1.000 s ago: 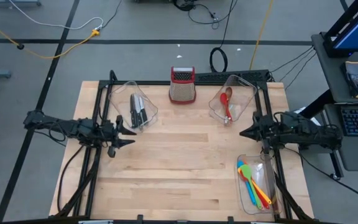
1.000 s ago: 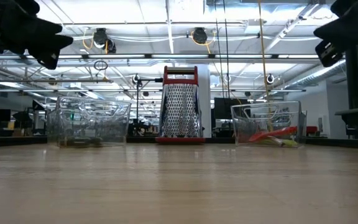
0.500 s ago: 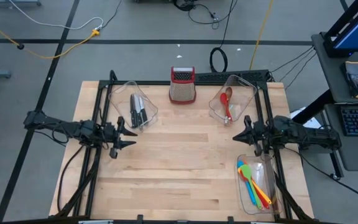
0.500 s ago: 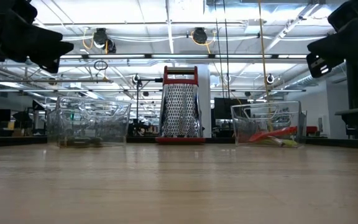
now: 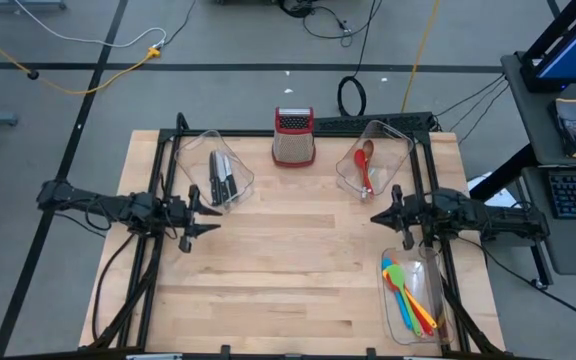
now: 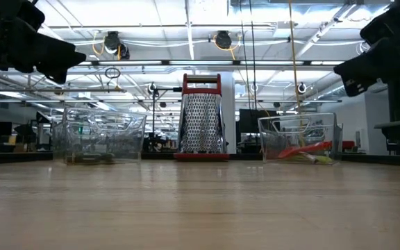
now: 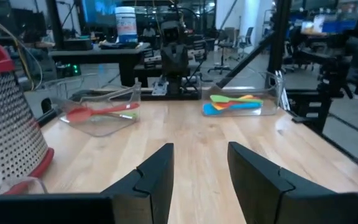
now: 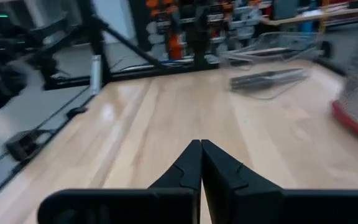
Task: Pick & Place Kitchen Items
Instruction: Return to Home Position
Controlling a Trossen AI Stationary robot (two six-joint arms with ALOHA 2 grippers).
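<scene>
Right gripper [image 5: 378, 216] had crept further in over the table [image 5: 288, 280] than a second earlier. It sat between the top right bin [image 5: 390, 148] and the bottom right bin [image 5: 429, 276]. Left gripper [image 5: 210, 217] had barely shifted and was just beside the top left bin [image 5: 195, 158].

- **Claws:** the right fingers were pressed together on nothing. The left fingers stood apart, also empty. In the low view both hung well above the wood.
- **Items:**
  - The knives [image 5: 222, 178] lay in the top left bin.
  - The red spoon [image 5: 364, 172] lay in the top right bin.
  - The spatulas [image 5: 408, 296] lay in the bottom right bin.
  - We saw no utensil outside a bin, so we judged the sorting done, with only homing left.
  - The grater [image 5: 294, 137] stood at the back middle, well away from both arms.

Our take on homing cleanly:
- Hold the current height first, then retract. Neither wrist should drop while it is this close to a bin.
- The right arm was the tight one, with its wrist right by the near end of the bottom right bin. We wanted it pulled straight back along its own line, with no sideways swing.
- The same went for the left arm, which had the top left bin's corner just beside its fingers.
- The arms were well apart, so we judged a clash between them unlikely.
- Move slowly, since a clipped bin would spill sorted items.
</scene>
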